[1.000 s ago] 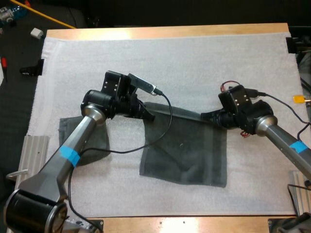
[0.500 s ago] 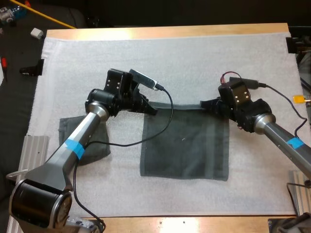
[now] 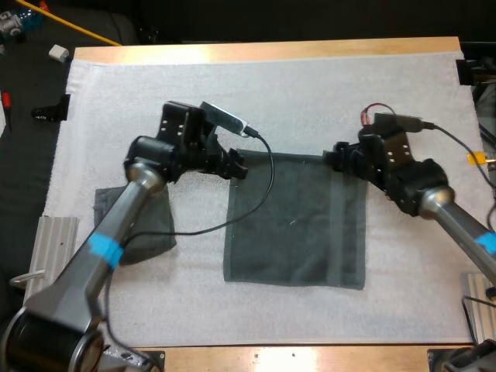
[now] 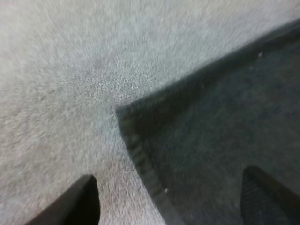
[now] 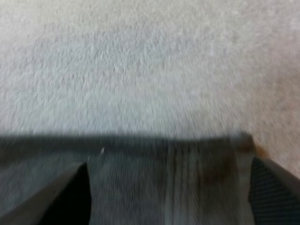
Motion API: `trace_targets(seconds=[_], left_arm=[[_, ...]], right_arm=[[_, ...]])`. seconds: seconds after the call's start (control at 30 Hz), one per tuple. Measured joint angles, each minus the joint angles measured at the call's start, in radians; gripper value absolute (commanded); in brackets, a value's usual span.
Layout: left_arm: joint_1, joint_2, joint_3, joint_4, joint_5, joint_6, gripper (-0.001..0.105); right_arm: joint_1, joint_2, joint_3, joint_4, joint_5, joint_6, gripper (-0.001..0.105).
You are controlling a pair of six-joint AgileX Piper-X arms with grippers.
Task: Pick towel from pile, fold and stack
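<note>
A dark grey-green towel [image 3: 294, 225] lies spread flat in the middle of the white mat [image 3: 310, 101]. My left gripper [image 3: 239, 164] hovers at its far left corner, fingers apart. In the left wrist view the towel corner [image 4: 140, 136] lies flat on the mat ahead of the open left gripper [image 4: 173, 199]. My right gripper [image 3: 335, 159] is at the far right corner. In the right wrist view the towel's far edge [image 5: 140, 145] runs between the spread fingers of the right gripper [image 5: 171, 192]. A second dark towel [image 3: 147, 232] lies at the left, partly under my left arm.
Metal rails stand at the mat's near left [image 3: 54, 240] and near right [image 3: 477, 298]. The wooden table edge [image 3: 263, 53] runs along the far side. Bare mat stretches beyond the towel toward the far side.
Both grippers went from shut on the towel's far corners to open and let them go. The towel's far edge was pulled away from me and now lies flat.
</note>
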Motion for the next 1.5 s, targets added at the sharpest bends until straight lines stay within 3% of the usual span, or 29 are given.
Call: trace_targets(seconds=[0.23,0.33,0.47,0.77,1.03,1.07,1.13,1.2,1.33,1.5], left_arm=[[0.0,-0.175,-0.01,0.127,0.0,0.0,0.061],[0.0,-0.299,-0.01,0.223,0.0,-0.001,0.061],[0.0,-0.317,-0.01,0.23,0.0,-0.001,0.061],[0.0,-0.505,-0.015,0.383,0.0,-0.009,0.061],[0.0,-0.652,0.003,0.534,0.009,-0.031,0.061],[0.0,-0.663,0.011,0.539,0.012,-0.035,0.061],[0.0,-0.745,0.098,0.599,0.04,-0.064,0.061],[0.0,-0.759,0.115,0.581,0.039,-0.064,0.061],[0.0,-0.845,0.227,0.592,0.039,-0.072,0.061],[0.0,-0.911,0.354,0.608,0.056,-0.091,0.061]], right_arm=[[0.0,-0.156,0.0,0.192,-0.014,-0.014,0.068],[0.0,-0.268,0.0,0.346,-0.021,-0.018,0.067],[0.0,-0.277,0.0,0.363,-0.016,-0.02,0.067],[0.008,-0.461,0.0,0.574,-0.029,-0.026,0.067],[0.112,-0.612,0.0,0.753,-0.052,0.0,0.067],[0.127,-0.619,0.0,0.761,-0.052,0.008,0.067],[0.226,-0.66,0.003,0.825,-0.041,0.064,0.067],[0.231,-0.663,0.014,0.821,-0.031,0.071,0.067],[0.313,-0.691,0.108,0.828,-0.003,0.143,0.067],[0.387,-0.713,0.34,0.739,-0.025,0.274,0.067]])
